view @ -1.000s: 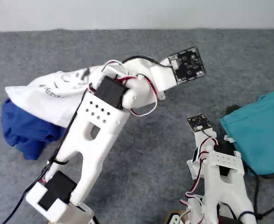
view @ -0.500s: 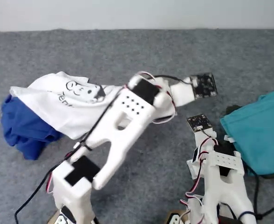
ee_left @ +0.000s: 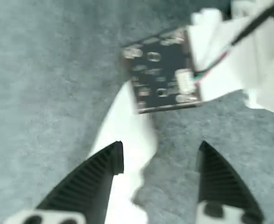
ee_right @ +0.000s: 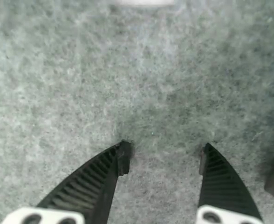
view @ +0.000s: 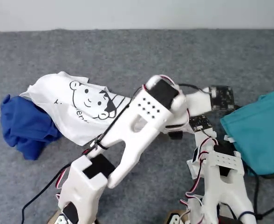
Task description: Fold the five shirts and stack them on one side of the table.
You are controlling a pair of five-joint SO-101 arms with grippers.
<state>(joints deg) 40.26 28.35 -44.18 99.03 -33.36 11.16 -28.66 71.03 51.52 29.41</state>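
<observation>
The white shirt point(view: 76, 109), printed with a bear face, lies spread on the left half of the tabletop point(view: 127, 51). One side of it overlaps the crumpled blue shirt point(view: 23, 128) at the left edge. A teal shirt point(view: 260, 133) sits at the right edge. The left pincer point(ee_left: 160, 147) hangs with its fingers apart, just beside the right arm's camera board point(ee_left: 162, 77). A blurred white strip point(ee_left: 127, 135) runs against one finger. The right pincer point(ee_right: 165, 146) is also spread, over bare tabletop.
</observation>
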